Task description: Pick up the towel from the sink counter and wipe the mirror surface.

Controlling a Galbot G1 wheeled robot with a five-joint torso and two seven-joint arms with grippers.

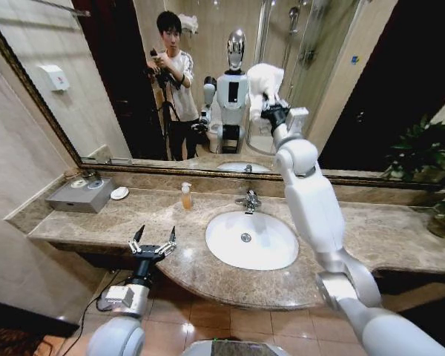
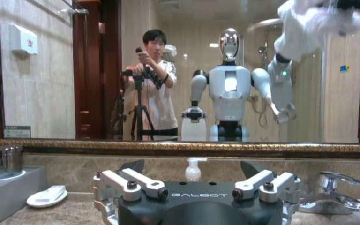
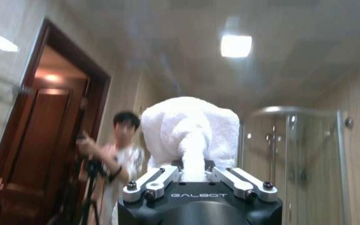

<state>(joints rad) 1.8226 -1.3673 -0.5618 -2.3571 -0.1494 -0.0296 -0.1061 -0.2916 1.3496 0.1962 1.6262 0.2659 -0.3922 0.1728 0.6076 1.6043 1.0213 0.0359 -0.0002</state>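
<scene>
Presently, the towel (image 1: 265, 80) is a white, fluffy terry cloth bunched into a soft rounded lump, with one twisted fold running down between the fingers of the right gripper (image 1: 273, 110), which are clenched on it. The right arm is raised and extended forward, and it holds the towel up against the mirror (image 1: 96, 89), well above the sink counter (image 1: 386, 233). The right wrist view confirms the grasp: the towel (image 3: 189, 133) billows above the right gripper (image 3: 194, 177).

The left gripper (image 1: 153, 242) hangs low over the counter's front edge, its fingers released and spread wide apart, grasping nothing.

The counter is polished, mottled brown-beige marble with a bulging curved front. It carries a white oval basin (image 1: 252, 239), a chrome tap (image 1: 248, 200), a small soap bottle (image 1: 185, 196), a white round dish (image 1: 119, 193) and a grey box (image 1: 80, 194). The mirror is wall-wide, framed in thin dark bronze, and reflects beige tiled walls.
</scene>
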